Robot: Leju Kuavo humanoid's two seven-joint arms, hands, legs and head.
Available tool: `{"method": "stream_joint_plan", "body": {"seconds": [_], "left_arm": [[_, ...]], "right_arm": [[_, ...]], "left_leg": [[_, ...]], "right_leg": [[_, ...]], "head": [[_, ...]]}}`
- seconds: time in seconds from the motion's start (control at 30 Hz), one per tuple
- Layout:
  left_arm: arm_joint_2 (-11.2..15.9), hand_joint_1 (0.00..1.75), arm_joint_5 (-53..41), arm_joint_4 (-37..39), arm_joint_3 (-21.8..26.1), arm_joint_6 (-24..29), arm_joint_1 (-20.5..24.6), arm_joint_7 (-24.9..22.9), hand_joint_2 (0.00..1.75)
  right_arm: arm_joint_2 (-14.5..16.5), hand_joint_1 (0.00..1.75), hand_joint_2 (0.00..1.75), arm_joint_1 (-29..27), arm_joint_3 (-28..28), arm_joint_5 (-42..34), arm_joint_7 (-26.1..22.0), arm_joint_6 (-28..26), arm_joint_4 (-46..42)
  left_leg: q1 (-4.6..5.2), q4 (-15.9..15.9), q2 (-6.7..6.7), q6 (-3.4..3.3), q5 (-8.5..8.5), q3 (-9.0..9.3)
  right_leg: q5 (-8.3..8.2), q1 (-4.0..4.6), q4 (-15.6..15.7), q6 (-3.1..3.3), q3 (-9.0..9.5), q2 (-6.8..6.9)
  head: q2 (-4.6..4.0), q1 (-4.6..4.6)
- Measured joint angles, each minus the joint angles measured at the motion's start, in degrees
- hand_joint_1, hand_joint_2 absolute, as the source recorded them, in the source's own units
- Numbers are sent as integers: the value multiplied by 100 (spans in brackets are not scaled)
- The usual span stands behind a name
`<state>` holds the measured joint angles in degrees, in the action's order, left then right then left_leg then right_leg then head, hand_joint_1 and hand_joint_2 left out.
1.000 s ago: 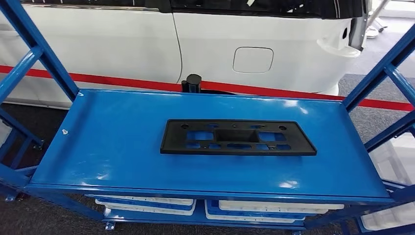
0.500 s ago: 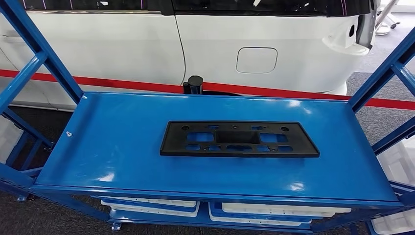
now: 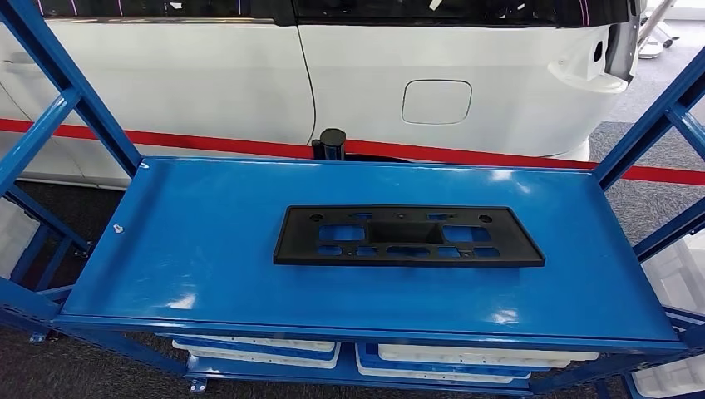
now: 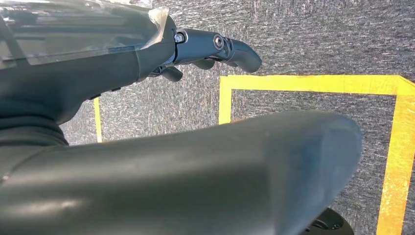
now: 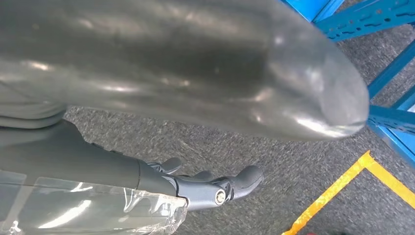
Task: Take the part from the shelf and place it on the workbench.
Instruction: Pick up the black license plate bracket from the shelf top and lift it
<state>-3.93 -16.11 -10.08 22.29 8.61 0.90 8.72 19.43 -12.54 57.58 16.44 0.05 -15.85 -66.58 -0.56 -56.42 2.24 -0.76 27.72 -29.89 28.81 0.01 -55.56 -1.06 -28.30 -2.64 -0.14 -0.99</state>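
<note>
We are at the very start of the job, as far as we can judge: the black part (image 3: 407, 236) lies flat near the middle of the blue shelf (image 3: 191, 241), long side across our view, untouched and with nothing resting on it. Our left hand (image 4: 195, 54) hangs over grey carpet marked with yellow floor tape (image 4: 313, 84), holding nothing, fingers loosely extended and apart — though the thick thumb blocks much of that view, so we say this with some caution. Our right hand (image 5: 210, 188) hangs the same way, empty and relaxed, with blue shelf legs (image 5: 386, 117) near it at about two o'clock. Beyond the shelf, at twelve o'clock, stands a white car body (image 3: 432, 75) with a red barrier belt stretched above the floor before it. Everything remains to be done — reaching in, gripping the part, lifting it clear, carrying it to the workbench and setting it down.
</note>
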Motion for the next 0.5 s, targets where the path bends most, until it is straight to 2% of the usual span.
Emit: {"method": "stream_joint_plan", "body": {"seconds": [0.1, 0.2, 0.33, 0.5], "left_arm": [[3, 0, 19, 0, 3, 1, 0, 2, 0], [13, 0, 47, 1, 13, 1, -1, 10, 0], [30, 0, 50, 2, 17, 0, 1, 43, 0], [32, 0, 57, 2, 19, 14, 3, 111, 0]], "right_arm": [[0, 0, 0, 32, 49, -258, -277, -21, 37], [1, 0, 0, 37, 45, -1052, -413, -204, -139], [0, 0, 0, 47, -28, -2269, -563, -517, -744], [2, 0, 0, 167, -112, -3040, -746, -998, -1766]], "left_leg": [[0, 0, 0, 0, 0, 0], [1, 0, 0, 0, 0, 0], [2, 0, -7, -1, 0, 1], [4, -1, -7, -2, -1, 4]], "right_leg": [[0, 0, 0, 0, 1, 0], [-1, -1, 0, -1, 2, 0], [-2, -2, 0, -2, 2, -9], [-3, -3, 0, -4, 4, -10]], "head": [[-1, 1], [-1, 1], [-1, 1], [-2, 2]]}}
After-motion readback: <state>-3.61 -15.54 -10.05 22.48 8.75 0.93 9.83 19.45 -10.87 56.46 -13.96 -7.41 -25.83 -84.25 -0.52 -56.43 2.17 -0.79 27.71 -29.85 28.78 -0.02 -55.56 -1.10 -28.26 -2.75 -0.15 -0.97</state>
